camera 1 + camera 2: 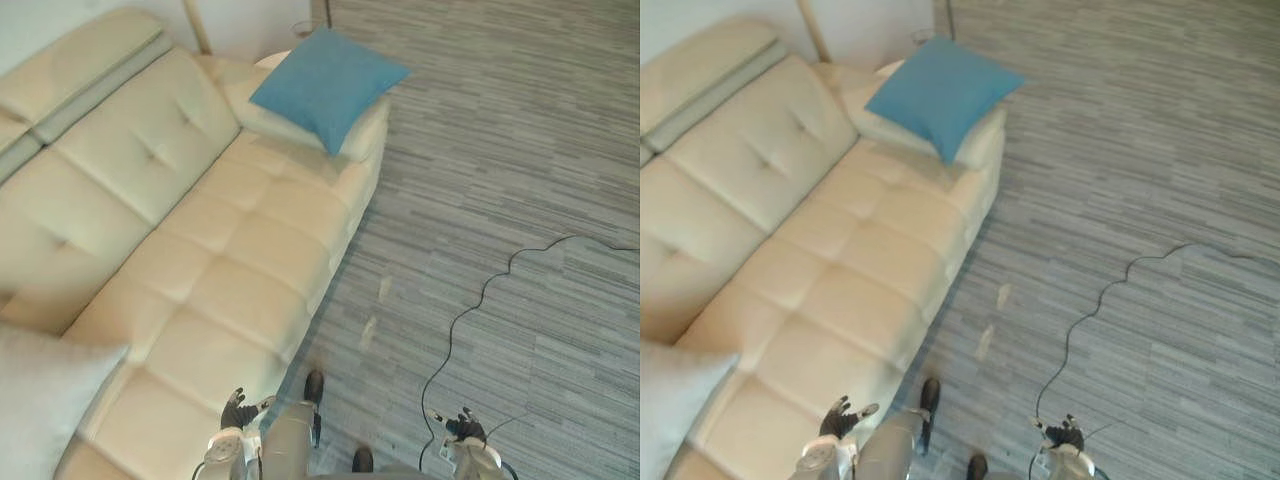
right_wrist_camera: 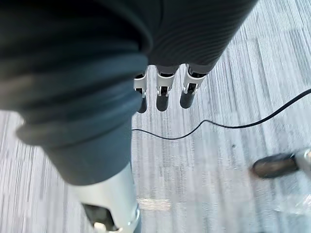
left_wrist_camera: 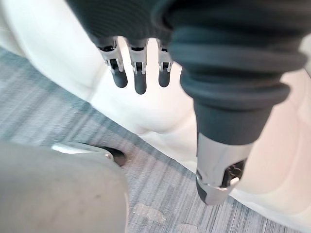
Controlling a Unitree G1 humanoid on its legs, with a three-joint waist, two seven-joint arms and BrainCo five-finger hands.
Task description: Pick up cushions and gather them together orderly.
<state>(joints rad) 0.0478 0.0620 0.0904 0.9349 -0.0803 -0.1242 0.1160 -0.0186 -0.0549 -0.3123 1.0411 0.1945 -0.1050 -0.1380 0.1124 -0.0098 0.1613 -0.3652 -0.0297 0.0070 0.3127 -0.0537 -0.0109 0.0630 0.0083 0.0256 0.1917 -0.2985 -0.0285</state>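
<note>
A cream sofa (image 1: 200, 250) is stretching across the scene, and everything else is sitting in relation to it. A blue cushion (image 1: 328, 82) is lying tilted on the sofa's far armrest, one corner hanging out past the armrest toward the striped grey carpet (image 1: 500, 150). A pale grey cushion (image 1: 40, 400) is resting at the sofa's opposite, near end, on the seat by the backrest, well apart from the blue one. The left hand (image 1: 238, 410) is hanging low just beside the sofa's front edge at that near end. In its wrist view its fingers (image 3: 140, 73) are pointing straight out, spread apart from the thumb, with the sofa's cream front showing past them and nothing between them. The right hand (image 1: 465, 428) is hovering over the carpet, well apart from the sofa. Its fingers (image 2: 163, 92) are likewise extending straight and parted, holding nothing. Neither hand is touching either cushion, and the middle seats of the sofa are lying bare between the two cushions.
</note>
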